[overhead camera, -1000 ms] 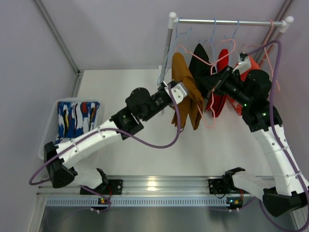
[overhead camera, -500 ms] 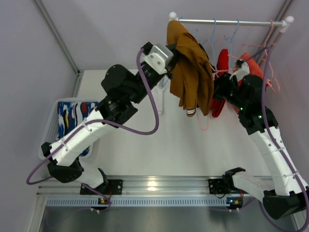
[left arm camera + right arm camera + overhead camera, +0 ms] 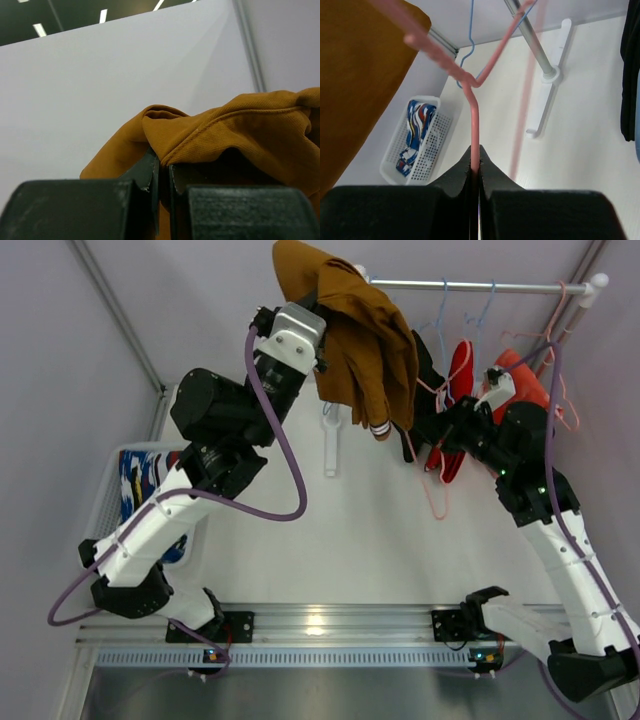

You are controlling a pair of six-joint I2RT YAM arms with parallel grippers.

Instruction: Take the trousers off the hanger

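From above, both grips are hidden; wrist views show left gripper (image 3: 162,167) clamping tan-brown trousers (image 3: 240,135), right gripper (image 3: 475,162) pinching a pink hanger (image 3: 474,125).

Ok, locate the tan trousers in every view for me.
Top external: tan trousers at top centre, held high by the rail's left end.
Left wrist: across the centre and right, pinched in the left gripper.
Right wrist: upper left corner, left of the pink hanger.
Shared landmark: the white basket, in the top and right wrist views only.
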